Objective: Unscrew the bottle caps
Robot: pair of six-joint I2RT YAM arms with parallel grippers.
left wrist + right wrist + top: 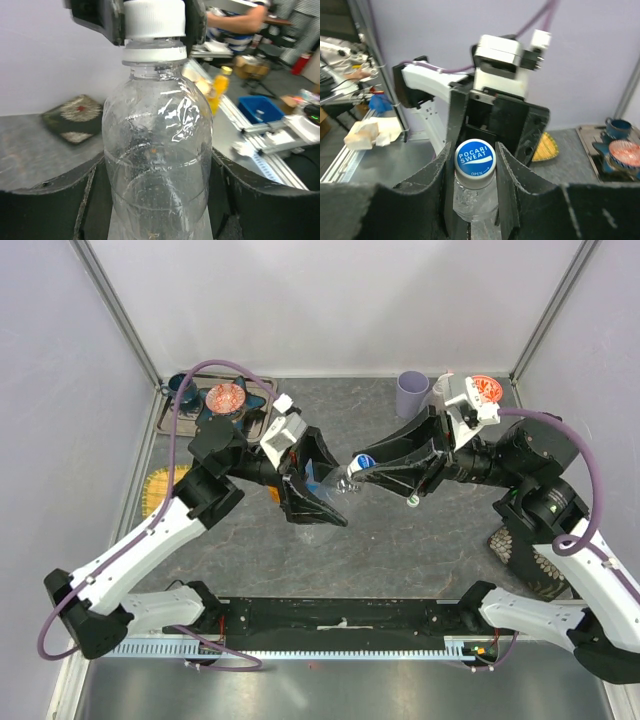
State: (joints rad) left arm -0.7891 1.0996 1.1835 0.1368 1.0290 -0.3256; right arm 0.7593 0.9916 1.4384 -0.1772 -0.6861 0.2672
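Observation:
A clear bottle [157, 150] with drops inside is held off the table between the two arms. My left gripper [159, 170] is shut on its body, one dark finger pressing each side. Seen from above, the left gripper [325, 502] and the bottle [322, 483] are at mid-table. The bottle's white cap [154, 17] has a blue "Pocari Sweat" top [475, 157]. My right gripper [472, 165] is shut on that cap, its fingers [112, 20] flanking it; from above the right gripper [357, 472] meets the bottle's neck. An orange bottle [218, 92] with a yellow cap stands behind.
A lilac cup [411, 393] stands at the back wall right of centre. A tray [180, 430] at the back left holds a teal cup and a red patterned dish [226, 398]. A yellow fan-shaped mat [160, 487] lies left, a dark patterned pad [530, 560] right.

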